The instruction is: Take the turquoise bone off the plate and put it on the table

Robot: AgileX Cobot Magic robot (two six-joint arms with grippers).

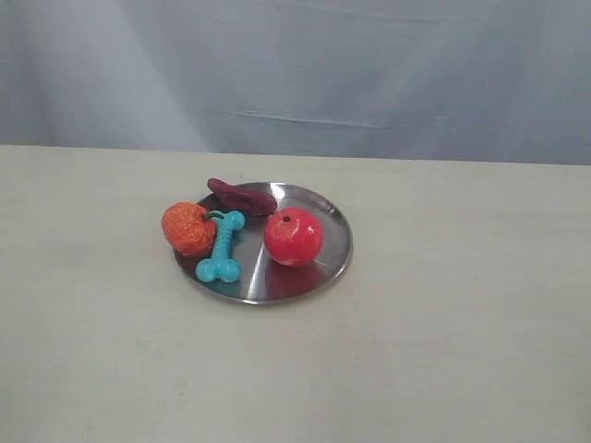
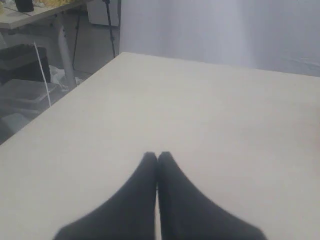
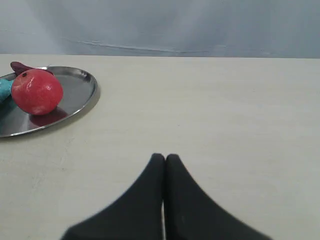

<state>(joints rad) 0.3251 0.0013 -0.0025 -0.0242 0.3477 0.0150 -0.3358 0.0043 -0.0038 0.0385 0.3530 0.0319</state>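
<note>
The turquoise bone (image 1: 222, 247) lies on the left part of the steel plate (image 1: 314, 277), between an orange toy and a red ball. A sliver of the bone (image 3: 4, 90) shows at the edge of the right wrist view, on the plate (image 3: 80, 102). Neither gripper appears in the exterior view. My left gripper (image 2: 157, 156) is shut and empty over bare table (image 2: 210, 110), with no toys in its view. My right gripper (image 3: 165, 157) is shut and empty above the table (image 3: 225, 110), well apart from the plate.
On the plate also sit a red ball (image 1: 294, 236), an orange bumpy toy (image 1: 188, 228) and a dark maroon toy (image 1: 242, 197). The left wrist view shows the table's edge with desks and equipment (image 2: 30, 75) beyond. A grey curtain (image 1: 369, 65) hangs behind.
</note>
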